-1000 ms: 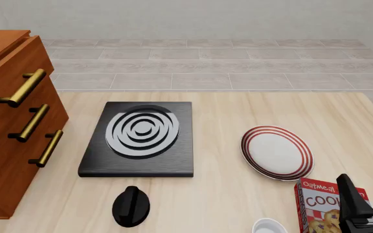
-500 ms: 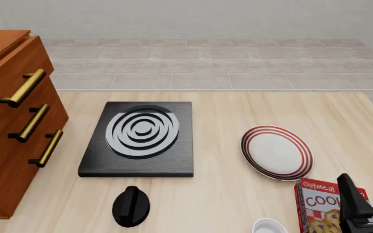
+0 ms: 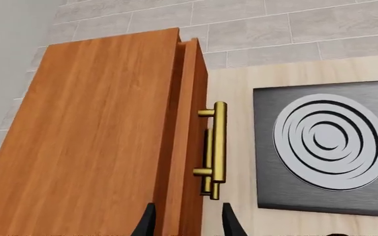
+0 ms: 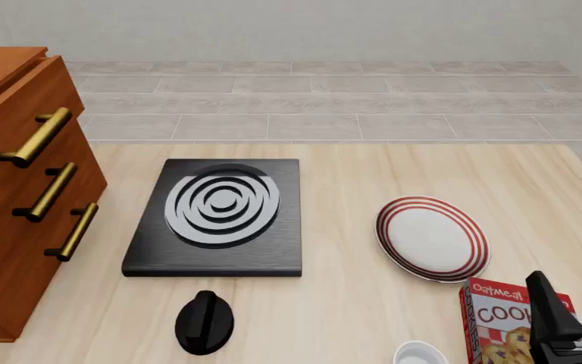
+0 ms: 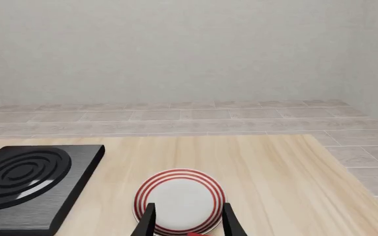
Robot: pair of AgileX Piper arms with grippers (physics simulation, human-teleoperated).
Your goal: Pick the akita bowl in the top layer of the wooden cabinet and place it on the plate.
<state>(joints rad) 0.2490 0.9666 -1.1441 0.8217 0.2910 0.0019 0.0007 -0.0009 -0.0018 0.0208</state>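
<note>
- On the left side of the table stands the wooden cabinet (image 4: pixel 23 189), with three drawers and a brass bar handle on each one.
- Its top drawer (image 3: pixel 187 137) is only a little out from the cabinet body, as the left wrist view shows, so the inside is hidden.
- The speckled bowl is not visible in any picture; by the task it should lie inside this top drawer.
- The left gripper (image 3: pixel 187 221) hovers above the front edge of the top drawer, near its top handle (image 3: pixel 218 147); its two fingers are apart and hold nothing.
- The right gripper (image 5: pixel 187 220) waits low near the plate (image 4: pixel 433 237), its fingers also spread and empty, beside a red cookie box (image 4: pixel 503 322).
- The plate lies flat to the right of the black stove (image 4: pixel 215 218), and nothing is on it.
- Judging from the task, the bowl is probably stiff, light and smooth like ceramic, so it can slip or chip.
- A good hold would be on the rim, one finger inside and one outside, after the drawer is pulled open by the handle.
</note>
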